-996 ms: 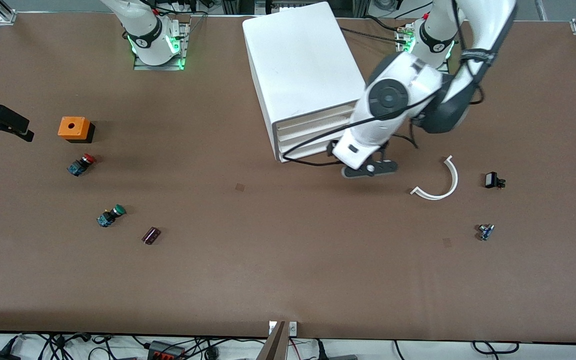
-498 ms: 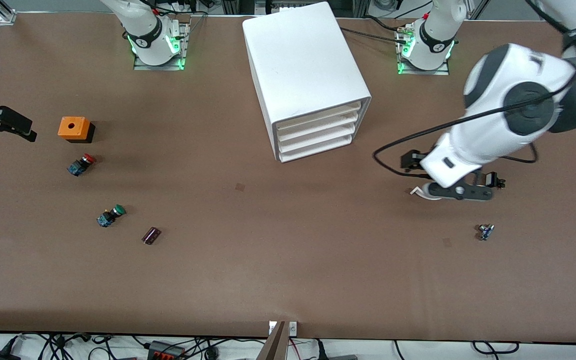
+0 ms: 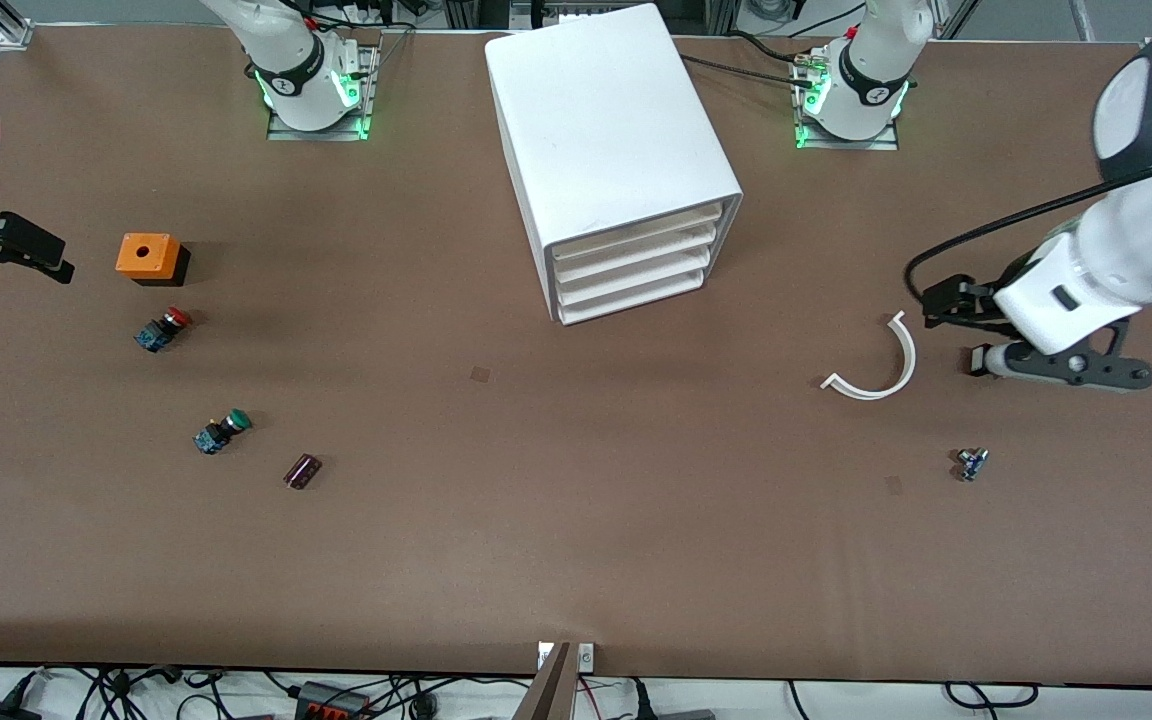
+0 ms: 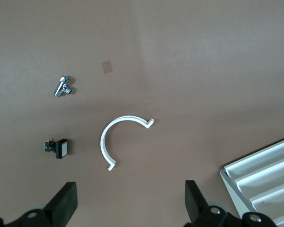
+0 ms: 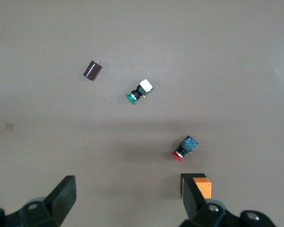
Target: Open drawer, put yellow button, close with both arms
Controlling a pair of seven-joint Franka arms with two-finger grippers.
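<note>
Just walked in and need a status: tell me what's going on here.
Nothing is being held. The left hand hangs open over the table toward the left arm's end, beside a white curved piece. The right hand hangs open at the right arm's end, near the orange box. The cabinet has every drawer shut. A red button and a green button lie on the table; no yellow button shows.

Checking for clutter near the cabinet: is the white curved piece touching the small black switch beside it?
Apart. The left wrist view shows bare table between the white curved piece and the small black switch.
</note>
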